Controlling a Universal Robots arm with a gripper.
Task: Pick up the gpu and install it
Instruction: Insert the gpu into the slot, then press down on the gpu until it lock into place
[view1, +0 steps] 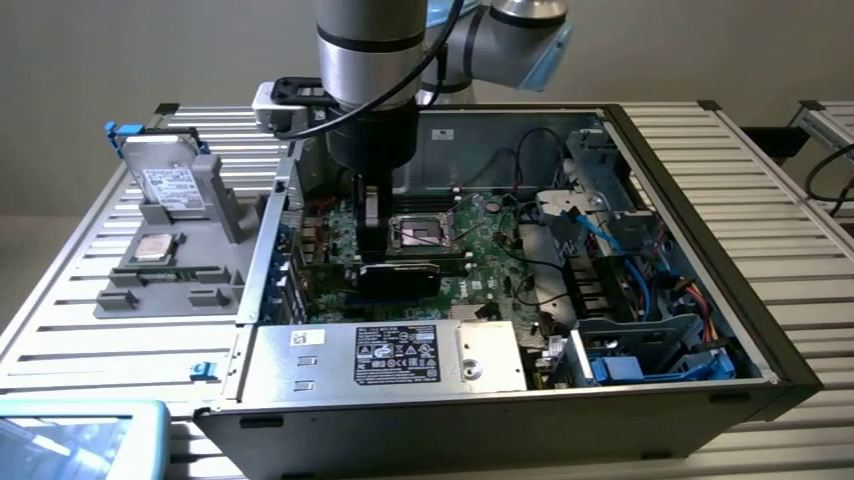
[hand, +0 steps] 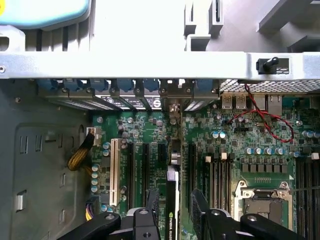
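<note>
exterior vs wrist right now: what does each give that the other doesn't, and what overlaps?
Exterior only: the whole open PC case on the slatted table, the power supply along its near edge, the hard drive and grey tray at the exterior view's left, and the arm reaching down into the case.

Wrist only: a clearer view of the expansion slots, the rear port brackets and a red wire.

Both: the gpu standing on edge between the open fingers over the motherboard, with the CPU socket nearby.
</note>
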